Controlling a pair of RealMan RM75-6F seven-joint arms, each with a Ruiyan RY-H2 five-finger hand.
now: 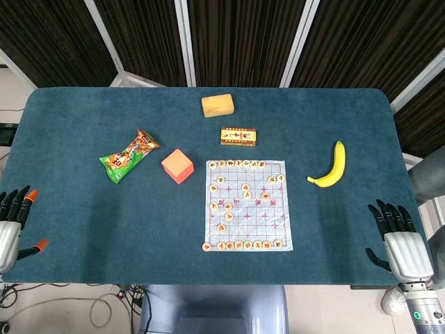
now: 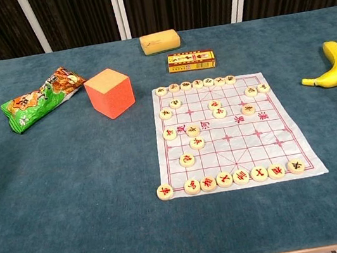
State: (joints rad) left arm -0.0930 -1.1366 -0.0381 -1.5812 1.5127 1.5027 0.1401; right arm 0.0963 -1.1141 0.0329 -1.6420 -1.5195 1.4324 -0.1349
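Left hand [image 1: 12, 226]: at the table's [image 1: 83, 236] near left edge, fingers spread, holding nothing; snack bag [image 1: 128, 156] nearest, well apart. Orange cube [image 1: 177, 165], sponge [image 1: 217, 105], small box [image 1: 238, 136]: mid-table. Chess sheet [image 1: 248, 204]: centre, pieces untouched. Banana [image 1: 332, 167]: right. Right hand [image 1: 400, 240]: near right edge, fingers apart, empty. Step judged: rest pose, no reach begun; any grasp calls for a long forward reach

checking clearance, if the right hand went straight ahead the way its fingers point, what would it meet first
Probably the banana: the right hand points up-table and slightly inward, with only bare table between. Height is unclear, so it might pass above.
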